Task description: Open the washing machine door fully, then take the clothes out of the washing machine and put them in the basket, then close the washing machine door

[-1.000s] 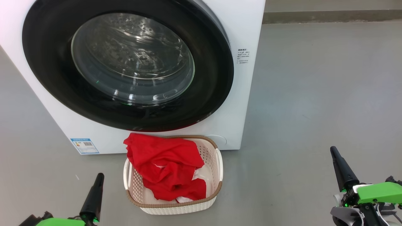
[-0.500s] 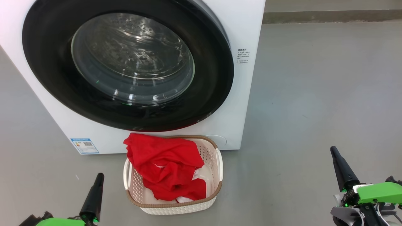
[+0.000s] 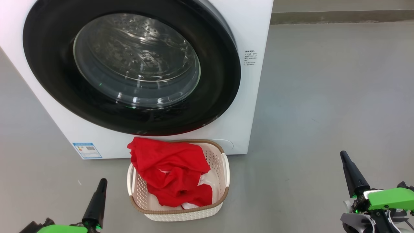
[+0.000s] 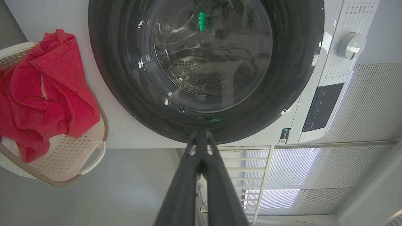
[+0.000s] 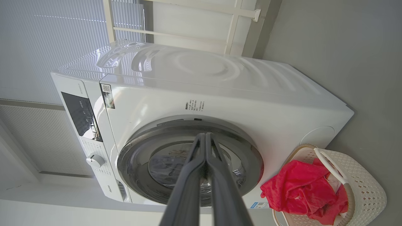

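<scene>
The white washing machine [image 3: 255, 97] fills the upper left of the head view, and its black-rimmed washing machine door [image 3: 136, 61] lies shut against the front. On the floor right before it stands the cream basket [image 3: 223, 168], with the red clothes [image 3: 168, 171] heaped inside and draped over its far left rim. My left gripper [image 3: 103, 182] is shut and empty at the lower left, short of the basket. Off at the lower right, my right gripper [image 3: 343, 154] is also shut and empty. The left wrist view shows the door [image 4: 207, 62], the clothes [image 4: 47, 94] and the basket [image 4: 91, 157].
Bare grey floor [image 3: 323, 97] stretches right of the machine to a wall base at the back. A control panel with a white dial [image 4: 351, 44] sits on the machine's upper front. White window blinds [image 5: 53, 47] stand behind the machine.
</scene>
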Motion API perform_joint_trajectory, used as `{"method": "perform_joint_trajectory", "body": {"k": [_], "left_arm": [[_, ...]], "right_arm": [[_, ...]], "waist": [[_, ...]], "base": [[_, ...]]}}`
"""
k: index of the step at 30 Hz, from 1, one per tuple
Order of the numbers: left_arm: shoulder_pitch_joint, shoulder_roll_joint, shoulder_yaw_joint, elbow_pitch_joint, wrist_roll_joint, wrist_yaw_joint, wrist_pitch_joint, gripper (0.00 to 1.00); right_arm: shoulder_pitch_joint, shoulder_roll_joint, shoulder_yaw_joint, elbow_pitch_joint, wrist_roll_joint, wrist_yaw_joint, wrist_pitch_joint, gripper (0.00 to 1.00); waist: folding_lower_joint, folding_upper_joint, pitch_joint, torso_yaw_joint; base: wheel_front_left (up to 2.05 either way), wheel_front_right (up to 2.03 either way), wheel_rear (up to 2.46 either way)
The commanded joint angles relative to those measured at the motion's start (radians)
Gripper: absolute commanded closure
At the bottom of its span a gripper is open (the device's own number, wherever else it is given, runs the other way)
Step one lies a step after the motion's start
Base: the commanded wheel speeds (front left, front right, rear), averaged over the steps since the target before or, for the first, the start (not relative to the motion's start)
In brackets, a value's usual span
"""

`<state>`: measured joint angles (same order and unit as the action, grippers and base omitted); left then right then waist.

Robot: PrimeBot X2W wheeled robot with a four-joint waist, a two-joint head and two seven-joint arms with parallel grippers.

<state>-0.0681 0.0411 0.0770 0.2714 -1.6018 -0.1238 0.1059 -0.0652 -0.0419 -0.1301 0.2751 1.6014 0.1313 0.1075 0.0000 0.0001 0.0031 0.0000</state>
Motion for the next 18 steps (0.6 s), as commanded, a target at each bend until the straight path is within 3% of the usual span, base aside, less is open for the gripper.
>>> {"method": "perform_joint_trajectory", "body": {"k": [1, 18], "left_arm": [[-0.04, 0.009, 0.037, -0.027, -0.007, -0.007, 0.007, 1.0], [-0.04, 0.009, 0.037, -0.027, -0.007, -0.007, 0.007, 1.0]], "right_arm": [[-0.043, -0.008, 0.016, -0.03, 0.007, -0.001, 0.006, 1.0], [-0.043, -0.008, 0.016, -0.03, 0.007, -0.001, 0.006, 1.0]], "waist": [[0.0, -0.0001, 0.0, 0.0], [0.0, -0.0001, 0.0, 0.0]], "base": [[0.0, 0.0, 0.0], [0.0, 0.0, 0.0]]}}
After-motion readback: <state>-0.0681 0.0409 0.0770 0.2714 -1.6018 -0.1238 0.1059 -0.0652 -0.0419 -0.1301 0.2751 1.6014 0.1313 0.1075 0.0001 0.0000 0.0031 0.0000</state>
